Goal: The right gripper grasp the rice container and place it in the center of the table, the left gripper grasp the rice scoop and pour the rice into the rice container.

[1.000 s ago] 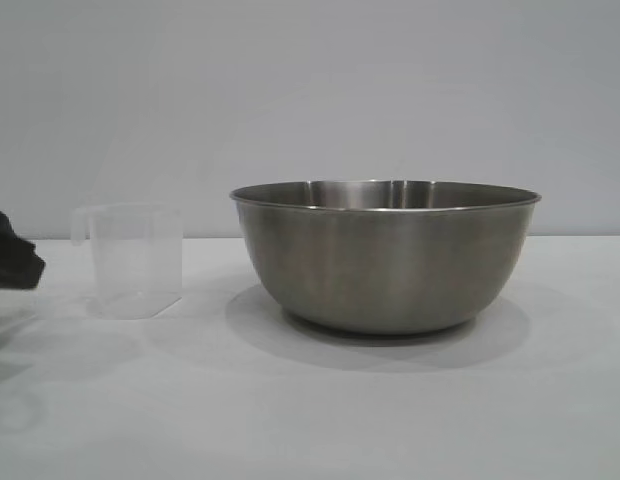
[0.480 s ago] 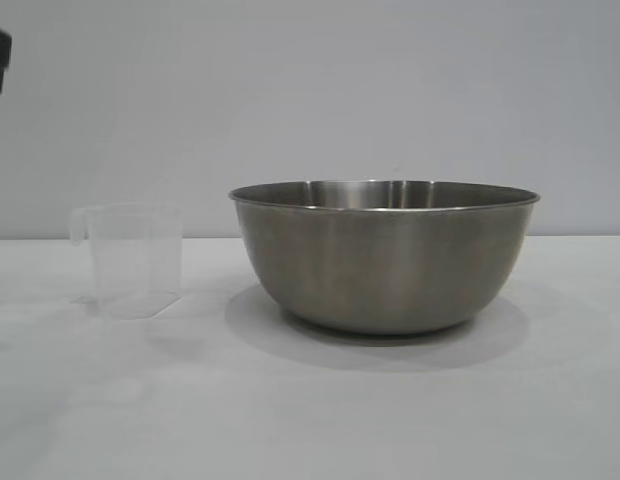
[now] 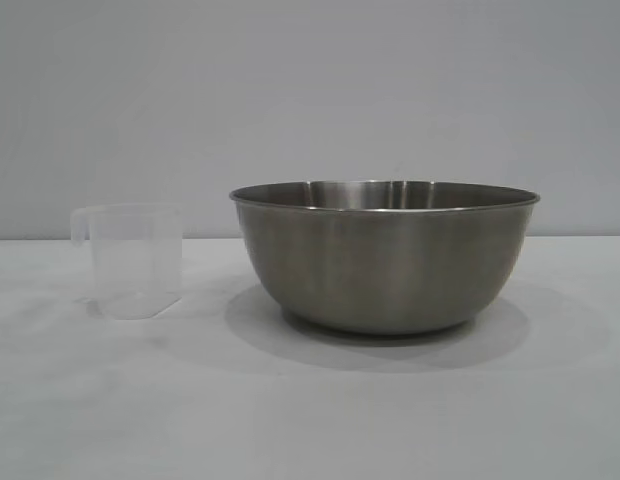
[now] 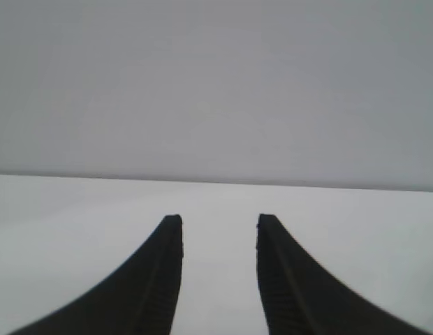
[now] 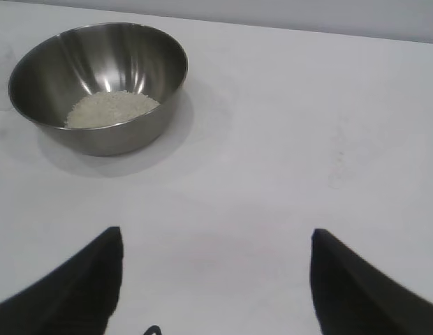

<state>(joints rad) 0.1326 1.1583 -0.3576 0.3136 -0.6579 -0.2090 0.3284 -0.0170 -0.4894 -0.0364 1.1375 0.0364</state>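
The rice container (image 3: 385,255), a big steel bowl, stands at the middle of the white table (image 3: 310,420). In the right wrist view the rice container (image 5: 56,77) holds a pale heap of rice (image 5: 112,108). The rice scoop (image 3: 135,262), a clear plastic cup with a small handle, stands upright to the bowl's left and looks empty. Neither gripper shows in the exterior view. My left gripper (image 4: 219,222) is open with nothing between its fingers, facing bare table and wall. My right gripper (image 5: 216,241) is wide open over bare table, well away from the bowl.
A plain grey wall (image 3: 310,90) runs behind the table. Bare white table surface (image 5: 307,125) spreads around the bowl and the cup.
The left gripper, at the exterior view's left edge near the cup a second ago, rose and left the picture. The cup and the bowl stayed put.
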